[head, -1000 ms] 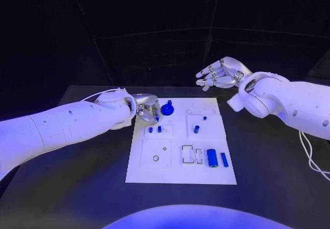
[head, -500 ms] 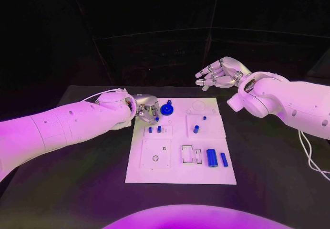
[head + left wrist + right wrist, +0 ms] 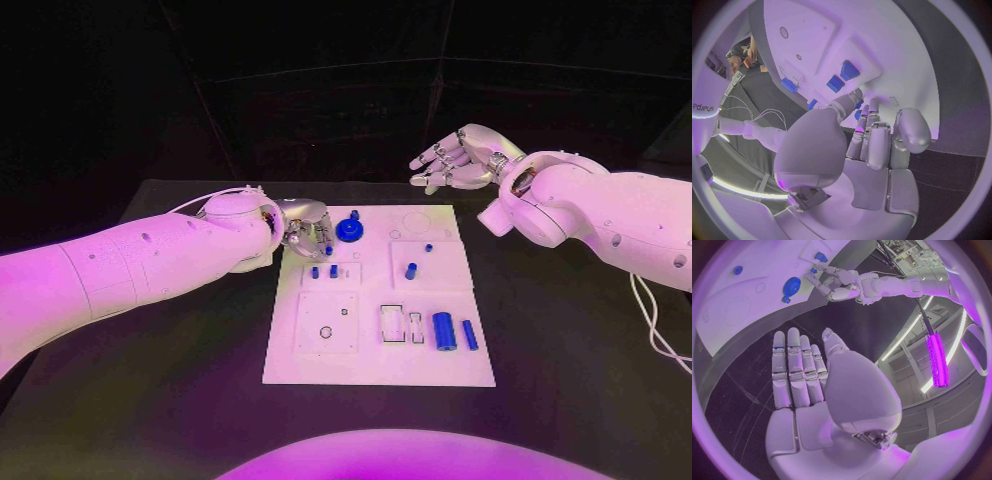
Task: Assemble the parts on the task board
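Observation:
The white task board (image 3: 378, 355) lies in the middle of the black table. My left hand (image 3: 306, 232) hovers over its far left corner, fingers curled in, pinching a small blue peg (image 3: 327, 250); blue shows between the fingertips (image 3: 859, 106) in the left wrist view. Just right of it sits a blue gear (image 3: 351, 232), also seen as the gear (image 3: 791, 287). Two short blue pegs (image 3: 325, 271) stand below the hand. My right hand (image 3: 459, 160) is raised beyond the board's far right, open, fingers straight (image 3: 795, 367), holding nothing.
On the board, a blue peg (image 3: 411, 270) stands mid-right, and a blue cylinder (image 3: 444, 331) and a blue bar (image 3: 469, 334) lie near the right edge. A square plate with a hole (image 3: 327, 322) sits at the near left. Bare table (image 3: 159, 390) surrounds the board.
The left hand stays almost in place. The right hand has dipped a little and stays open.

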{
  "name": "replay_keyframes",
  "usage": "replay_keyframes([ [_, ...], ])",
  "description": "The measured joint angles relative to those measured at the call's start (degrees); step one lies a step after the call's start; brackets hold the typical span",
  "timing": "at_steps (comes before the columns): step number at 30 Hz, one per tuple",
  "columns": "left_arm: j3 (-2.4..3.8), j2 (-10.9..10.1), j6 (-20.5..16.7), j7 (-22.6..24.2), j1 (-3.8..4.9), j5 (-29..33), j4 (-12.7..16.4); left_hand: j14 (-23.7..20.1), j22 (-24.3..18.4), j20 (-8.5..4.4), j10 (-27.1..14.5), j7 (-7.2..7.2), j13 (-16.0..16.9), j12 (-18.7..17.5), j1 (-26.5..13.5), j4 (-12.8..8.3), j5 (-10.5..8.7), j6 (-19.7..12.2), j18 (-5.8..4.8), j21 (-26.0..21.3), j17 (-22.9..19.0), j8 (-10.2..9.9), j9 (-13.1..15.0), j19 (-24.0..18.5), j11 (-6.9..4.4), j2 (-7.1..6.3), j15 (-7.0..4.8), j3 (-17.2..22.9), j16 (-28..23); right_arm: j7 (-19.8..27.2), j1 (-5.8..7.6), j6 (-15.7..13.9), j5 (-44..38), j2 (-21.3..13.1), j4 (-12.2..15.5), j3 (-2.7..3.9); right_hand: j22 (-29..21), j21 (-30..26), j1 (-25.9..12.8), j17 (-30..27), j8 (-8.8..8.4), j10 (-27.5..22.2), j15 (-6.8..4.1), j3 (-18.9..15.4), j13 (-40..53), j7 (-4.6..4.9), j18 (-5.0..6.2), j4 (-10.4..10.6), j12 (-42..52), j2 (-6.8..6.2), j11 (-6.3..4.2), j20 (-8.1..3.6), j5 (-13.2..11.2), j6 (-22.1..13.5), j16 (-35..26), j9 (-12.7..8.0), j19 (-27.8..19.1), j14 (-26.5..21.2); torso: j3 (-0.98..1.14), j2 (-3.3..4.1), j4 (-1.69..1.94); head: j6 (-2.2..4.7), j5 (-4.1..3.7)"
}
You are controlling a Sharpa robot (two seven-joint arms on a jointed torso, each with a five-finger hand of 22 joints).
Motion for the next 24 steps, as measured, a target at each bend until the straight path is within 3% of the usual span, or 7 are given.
replay_keyframes([
  [6,0.02,-0.9,-0.1,-0.1,-0.02,0.2,-0.1,0.1,-1.0,0.36,-0.4,0.2,0.0,-0.4,-0.2,-0.1,0.0,-0.2,0.0,-1.2,-0.8,0.0,0.0,-0.4,0.36,-0.56,0.28,-0.7,-0.5,-2.1,-0.01,1.8,-4.8,-0.4,-0.1,0.0,1.7,3.5,0.0,2.3,0.85,1.5,-2.58,0.9,-0.2,-1.13,-0.01,-0.9,1.5,0.0,-1.45,-2.79,-0.7,2.1,5.0,0.2,6.7,8.6,0.0,-0.01,0.0,0.12,-0.01],
  [11,0.72,-2.8,-0.4,0.2,-0.04,3.5,-0.8,0.2,-5.0,0.92,-2.1,0.38,0.0,-1.3,-0.4,0.3,0.0,-0.4,0.08,-5.4,-4.4,0.0,0.2,-2.2,0.87,-0.9,0.65,-2.4,-2.5,-4.6,-0.28,3.7,-12.7,-1.1,0.2,-0.03,4.6,9.0,0.6,8.2,1.16,1.9,-3.8,2.3,-0.7,-2.26,-0.01,-2.3,2.6,-0.21,-2.39,-6.04,-0.9,4.8,16.2,0.1,12.2,9.5,0.03,-0.08,0.0,0.52,-0.13],
  [12,0.91,-3.3,-0.6,0.4,-0.03,4.7,-0.9,-0.1,-6.0,1.02,-2.6,0.26,0.0,-1.3,-0.4,0.4,0.0,-0.2,0.86,-6.5,-5.4,0.0,0.2,-2.7,0.94,-0.9,0.93,-2.6,-3.0,-5.0,-0.32,4.0,-14.3,-1.3,0.3,-0.03,5.1,9.8,0.8,9.2,1.16,1.9,-3.8,2.5,-0.8,-2.42,0.0,-2.5,2.7,-0.44,-2.48,-6.09,-0.9,4.9,18.1,0.1,12.6,9.5,0.04,-0.08,0.0,0.58,-0.18],
  [15,1.22,-4.6,-1.6,1.4,0.11,9.4,-1.0,-0.6,-8.6,1.29,-3.4,0.56,0.0,-1.3,-0.4,0.7,0.0,0.4,0.97,-9.3,-7.4,0.3,0.3,-4.0,1.35,-0.9,1.37,-3.4,-4.2,-6.1,-0.54,4.3,-19.6,-2.1,0.9,-0.03,6.5,12.2,0.8,11.9,1.09,2.2,-4.22,3.2,-1.1,-2.39,0.0,-3.0,2.9,-0.44,-2.78,-6.71,-0.9,5.5,23.5,0.0,13.3,9.5,0.04,-0.08,-0.01,0.83,-0.42],
  [18,1.42,-5.8,-3.1,3.7,0.25,16.4,-0.7,-3.9,-16.1,1.66,-4.8,1.14,0.0,-1.3,0.1,0.8,0.0,1.4,3.11,-17.5,-15.7,0.4,0.3,-7.8,1.77,-0.1,1.78,-3.9,-8.9,-7.1,-0.96,4.2,-24.6,-3.2,2.0,-0.03,7.9,14.3,1.2,13.7,0.75,2.2,-4.22,4.2,-1.5,-2.64,0.0,-3.5,2.9,-0.82,-2.78,-6.77,-0.9,6.1,27.2,0.0,13.3,9.5,0.04,-0.08,-0.01,1.17,-0.88],
  [22,1.5,-7.7,-4.1,9.0,0.29,30.1,1.2,-5.3,-20.5,1.95,-4.9,1.25,0.1,-0.6,0.8,0.8,0.0,2.1,3.11,-22.4,-19.5,0.8,0.3,-10.0,1.88,1.07,1.83,-3.9,-11.1,-8.1,-1.96,3.7,-30.9,-4.6,4.3,-0.08,9.1,15.8,1.2,15.1,0.49,1.0,-4.22,4.9,-2.0,-2.5,0.0,-3.6,2.8,-0.82,-3.05,-6.77,-0.9,6.3,29.6,0.0,13.3,9.5,0.01,-0.01,-0.01,1.57,-1.52],
  [24,1.5,-8.8,-4.3,12.2,0.29,38.1,2.5,-6.3,-22.1,1.92,-4.1,1.04,0.3,0.1,0.6,0.8,0.0,2.3,3.94,-24.2,-20.9,1.1,0.3,-10.8,1.68,1.31,1.73,-3.9,-11.9,-8.7,-2.71,3.5,-34.1,-5.0,5.5,-0.13,9.7,16.8,1.0,18.8,0.01,-0.4,-4.22,5.3,-2.5,-2.5,0.0,-3.5,2.0,-1.39,-2.76,-6.77,-1.4,6.3,33.7,-0.1,13.3,9.5,-0.03,0.03,-0.09,1.66,-1.8],
])
